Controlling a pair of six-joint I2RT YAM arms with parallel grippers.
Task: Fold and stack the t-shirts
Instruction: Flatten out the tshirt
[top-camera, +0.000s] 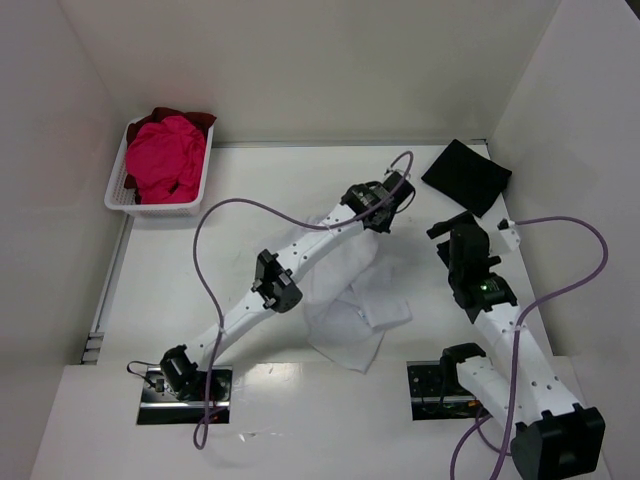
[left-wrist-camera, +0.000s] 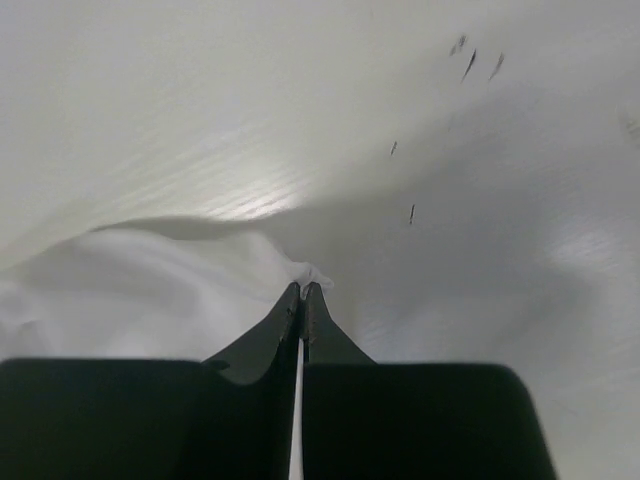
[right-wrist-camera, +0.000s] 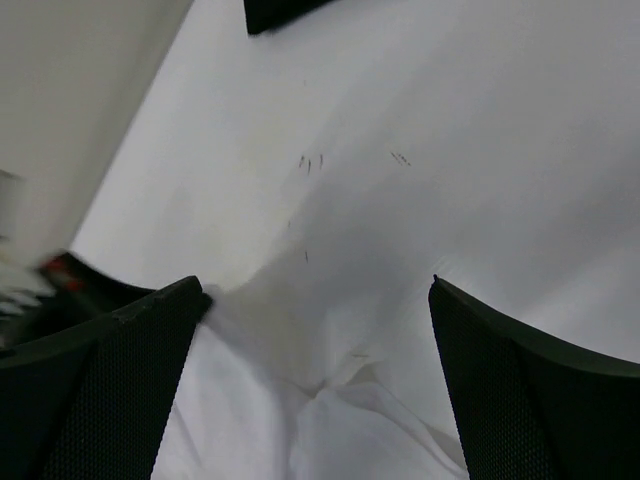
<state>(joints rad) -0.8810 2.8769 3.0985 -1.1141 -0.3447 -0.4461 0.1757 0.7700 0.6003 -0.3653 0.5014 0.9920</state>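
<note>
Surface (top-camera: 250, 180) near me carries the crumpled white t-shirt (top-camera: 350, 320); my left tool (left-wrist-camera: 302, 292) is clamped on its edge, my right tool (right-wrist-camera: 316, 288) gapes above. That thin pinch may slip when lifted. Beyond lies the black t-shirt (top-camera: 466, 176).

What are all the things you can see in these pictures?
White table: one, white, underneath everything.
White slatted plastic basket: one, white, far left corner.
Bright pink cotton t-shirt: one, pink, bunched in the basket.
Dark red cotton t-shirt: one, dark red, in the basket behind the pink one.
White cotton t-shirt: one, white, crumpled at centre.
Black cotton t-shirt: one, black, flat at far right.
Purple cables: two, purple, looping over the arms.
Left gripper: one, black, shut on the white t-shirt.
Right gripper: one, black, open.
</note>
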